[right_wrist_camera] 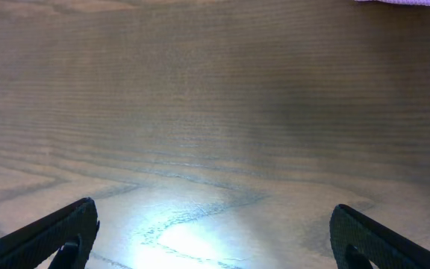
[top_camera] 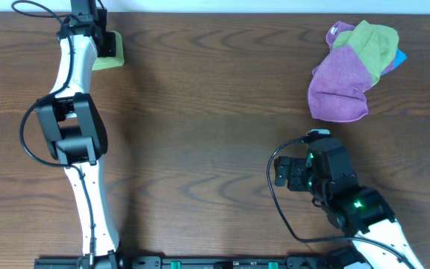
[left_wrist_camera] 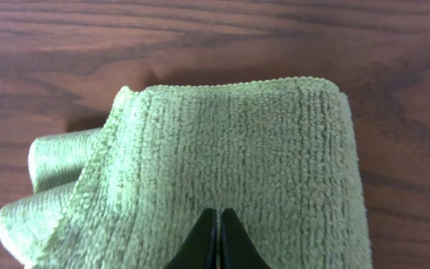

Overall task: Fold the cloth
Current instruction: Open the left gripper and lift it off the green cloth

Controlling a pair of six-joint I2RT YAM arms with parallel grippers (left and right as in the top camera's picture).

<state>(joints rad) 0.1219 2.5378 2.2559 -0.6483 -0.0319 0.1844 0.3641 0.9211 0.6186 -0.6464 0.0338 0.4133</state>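
The lime yellow-green cloth (left_wrist_camera: 237, 149) lies folded into a thick pad on the wooden table, with looser layers sticking out at its left. In the overhead view only a corner of the cloth (top_camera: 110, 58) shows at the far left, beside the left arm's wrist. My left gripper (left_wrist_camera: 219, 214) is shut, its fingertips pressed together over the cloth's near part with nothing between them. My right gripper (right_wrist_camera: 215, 232) hangs wide open over bare wood at the near right (top_camera: 281, 173), far from the cloth.
A purple cloth (top_camera: 337, 91) is bunched with a duller green cloth (top_camera: 370, 41) and a bit of blue (top_camera: 399, 58) at the far right. Its purple edge (right_wrist_camera: 402, 2) peeks in at the top of the right wrist view.
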